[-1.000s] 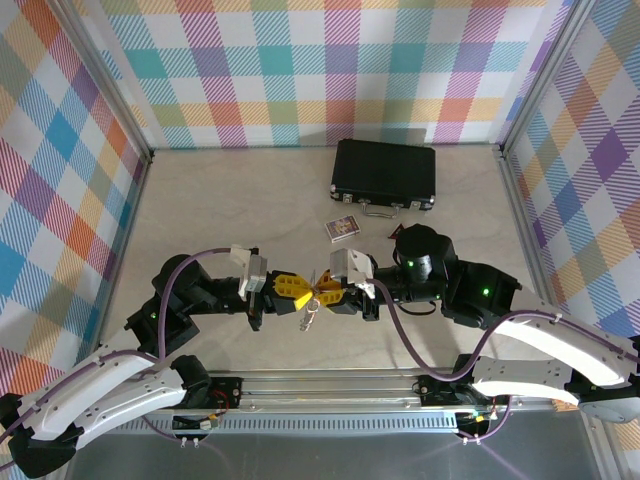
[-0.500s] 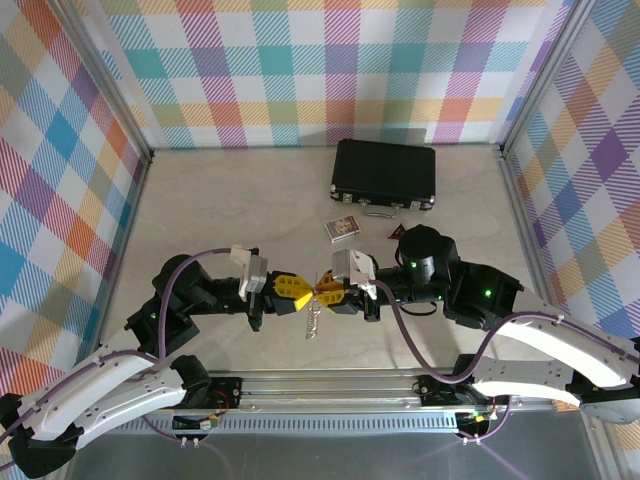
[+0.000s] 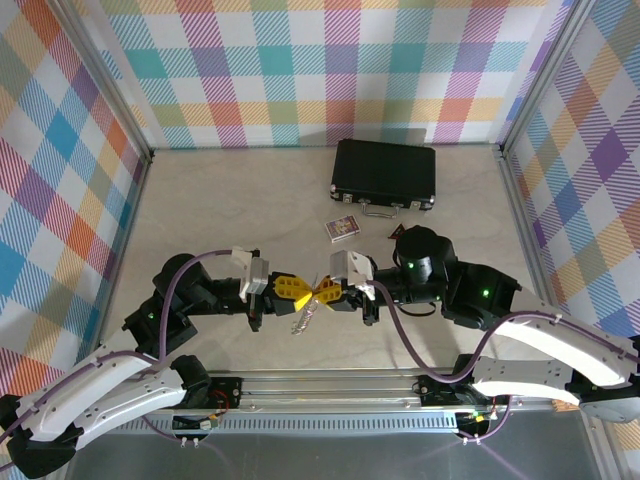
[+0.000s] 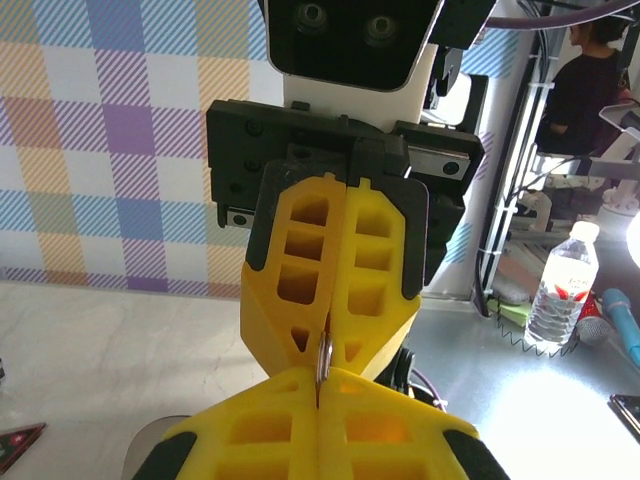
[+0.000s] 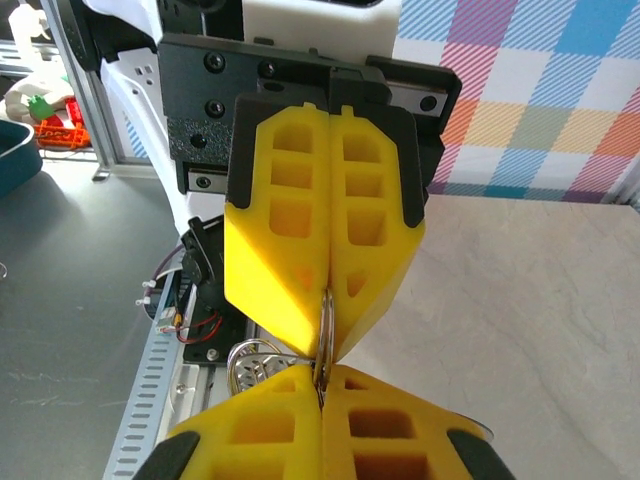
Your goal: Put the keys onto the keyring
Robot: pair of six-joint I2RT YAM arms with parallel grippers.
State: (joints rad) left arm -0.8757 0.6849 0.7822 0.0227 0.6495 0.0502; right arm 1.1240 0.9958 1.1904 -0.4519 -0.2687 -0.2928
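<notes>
Keyring (image 3: pixel 303 318) hangs pinched between left claw (image 3: pixel 306 291) and right claw (image 3: pixel 325 291), both clamped on it, tips touching.

Our jaws meet tip to tip over the tabletop (image 3: pixel 220 220), keyring (image 3: pixel 305 318) between them; behind sits a case (image 3: pixel 385 172), a box (image 3: pixel 343 228) before it.

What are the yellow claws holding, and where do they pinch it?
The left gripper and the right gripper both pinch the keyring by its thin metal edge, meeting tip to tip. The rest dangles below.
</notes>
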